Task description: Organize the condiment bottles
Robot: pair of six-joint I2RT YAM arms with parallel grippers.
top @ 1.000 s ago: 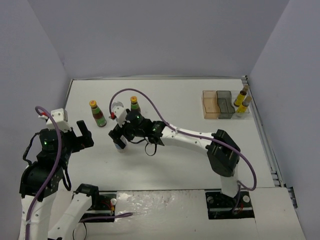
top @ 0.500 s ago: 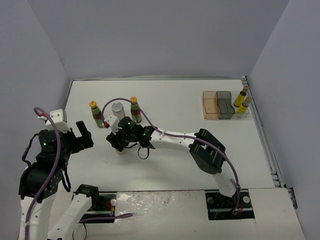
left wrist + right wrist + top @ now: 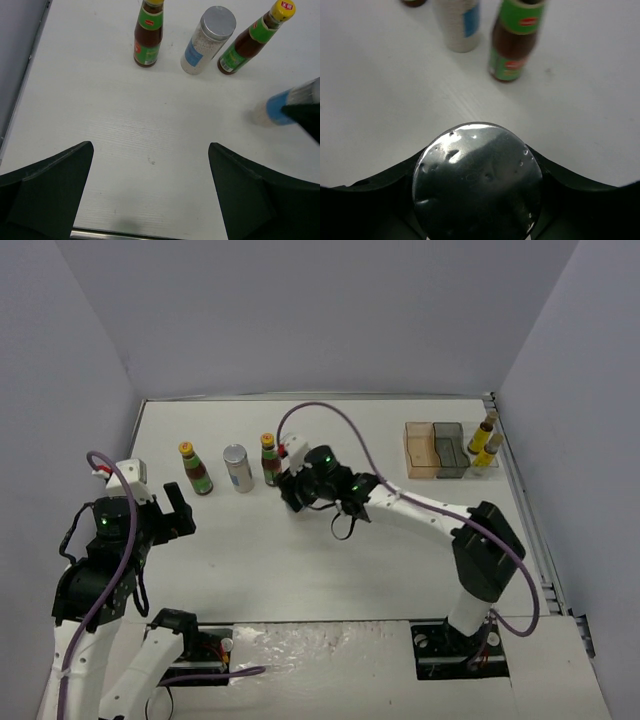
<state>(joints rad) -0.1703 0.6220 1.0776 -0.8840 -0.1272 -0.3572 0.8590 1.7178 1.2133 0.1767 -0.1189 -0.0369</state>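
Two dark bottles with yellow caps (image 3: 196, 468) (image 3: 269, 458) stand at the back left, with a silver-topped white-blue cylinder (image 3: 237, 468) between them. My right gripper (image 3: 297, 488) is shut on a second silver-topped cylinder (image 3: 477, 180) just right of that row. In the right wrist view its silver lid fills the space between the fingers. The left wrist view shows this held cylinder (image 3: 280, 107) at the right edge. Whether it touches the table I cannot tell. My left gripper (image 3: 175, 510) stands open with nothing in it, nearer than the row. Two yellow-labelled bottles (image 3: 487, 438) stand at the far right.
An orange-and-grey compartment tray (image 3: 435, 448) sits at the back right, just left of the yellow-labelled bottles. The table's right rail (image 3: 530, 520) and left edge (image 3: 135, 455) bound the white surface. A purple cable (image 3: 330, 415) arcs over the right arm.
My right gripper closed on the cylinder left of centre and carried it right and back, to beside the right dark bottle. The left arm shifted slightly and stayed open.
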